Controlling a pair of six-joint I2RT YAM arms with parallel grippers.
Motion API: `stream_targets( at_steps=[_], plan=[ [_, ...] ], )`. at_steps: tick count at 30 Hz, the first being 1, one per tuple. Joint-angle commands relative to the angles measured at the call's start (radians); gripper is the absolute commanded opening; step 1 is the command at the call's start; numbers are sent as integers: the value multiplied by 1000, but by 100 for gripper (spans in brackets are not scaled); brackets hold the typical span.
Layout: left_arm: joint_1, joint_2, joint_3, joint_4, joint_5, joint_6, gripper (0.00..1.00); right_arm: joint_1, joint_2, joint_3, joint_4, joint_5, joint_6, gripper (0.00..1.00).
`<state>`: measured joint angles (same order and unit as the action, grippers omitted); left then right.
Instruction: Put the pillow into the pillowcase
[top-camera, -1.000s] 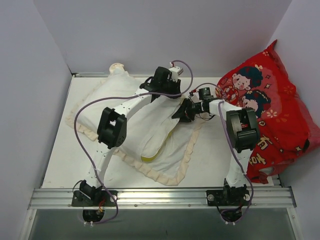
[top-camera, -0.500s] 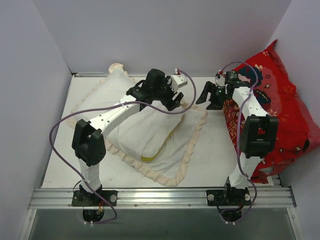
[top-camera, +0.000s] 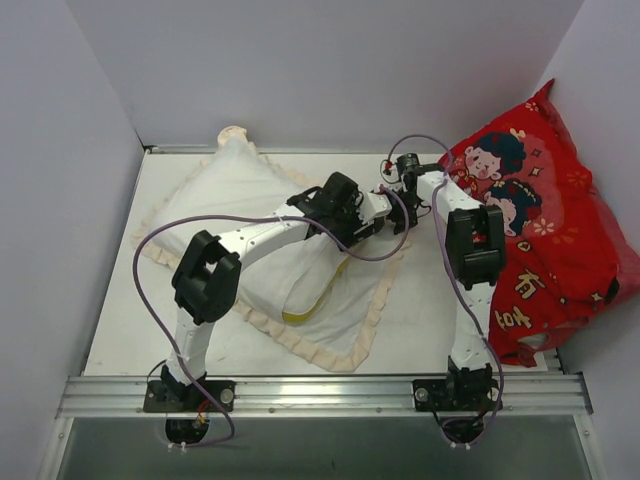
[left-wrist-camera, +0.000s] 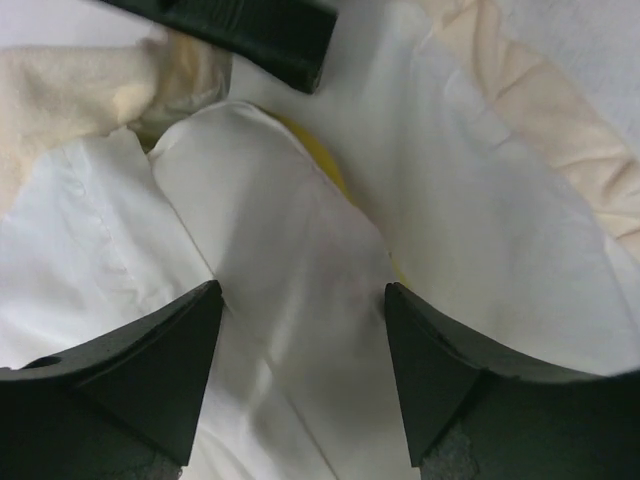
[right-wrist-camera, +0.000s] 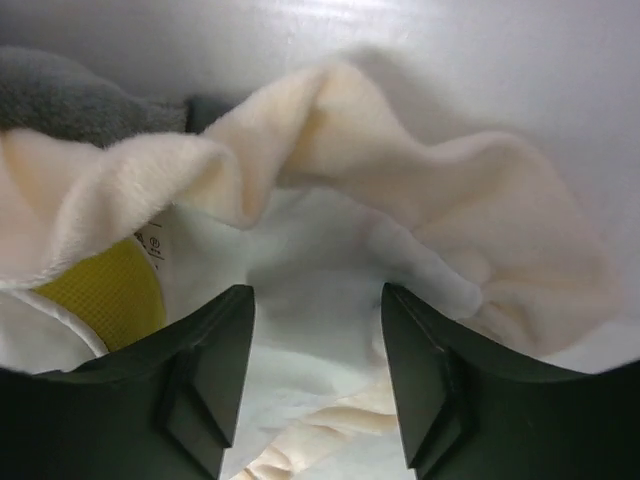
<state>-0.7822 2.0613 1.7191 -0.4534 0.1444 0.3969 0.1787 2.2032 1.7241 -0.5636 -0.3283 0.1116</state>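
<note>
The pillowcase (top-camera: 372, 318), cream-frilled, lies spread across the table. The white pillow (top-camera: 300, 255) lies partly inside it, its yellow strip (top-camera: 318, 300) showing at the mouth. Both grippers meet at the case's right corner. My left gripper (top-camera: 372, 222) (left-wrist-camera: 302, 290) stands open just above a fold of white fabric, with a bit of yellow strip (left-wrist-camera: 325, 160) beyond it. My right gripper (top-camera: 398, 208) (right-wrist-camera: 315, 290) is open too, facing the frill (right-wrist-camera: 400, 130) and the white lining under it; the yellow strip (right-wrist-camera: 100, 295) with a label shows to its left.
A large red cartoon cushion (top-camera: 545, 220) leans against the right wall, close behind the right arm. White walls close in the table at the back and both sides. A metal rail (top-camera: 320, 392) runs along the near edge.
Both grippers have opened since a second ago. After swinging apart, the right one toward the red cushion, they have come back together at the case's right corner.
</note>
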Motion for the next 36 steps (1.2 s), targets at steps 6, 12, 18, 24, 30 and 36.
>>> stream_targets(
  at_steps=[6, 12, 18, 24, 30, 36],
  plan=[
    [20, 92, 8, 27, -213, 99, 54, -11, -16, -89, -225, 18, -104, 0],
    [151, 88, 103, -16, -355, 10, 8, -140, -129, -210, -311, 61, -243, 0],
    [176, -3, 51, -22, -370, -13, 0, -249, -185, -135, -374, 65, -331, 0],
    [133, -24, 120, -91, -134, -149, 42, -185, -73, 119, -398, -6, -256, 0],
    [239, -188, 151, -97, 67, -309, 89, -117, -75, 250, -392, 40, -237, 51],
    [427, -182, 33, -157, -16, -124, 83, -128, -226, 136, -380, -174, -182, 63]
  ],
)
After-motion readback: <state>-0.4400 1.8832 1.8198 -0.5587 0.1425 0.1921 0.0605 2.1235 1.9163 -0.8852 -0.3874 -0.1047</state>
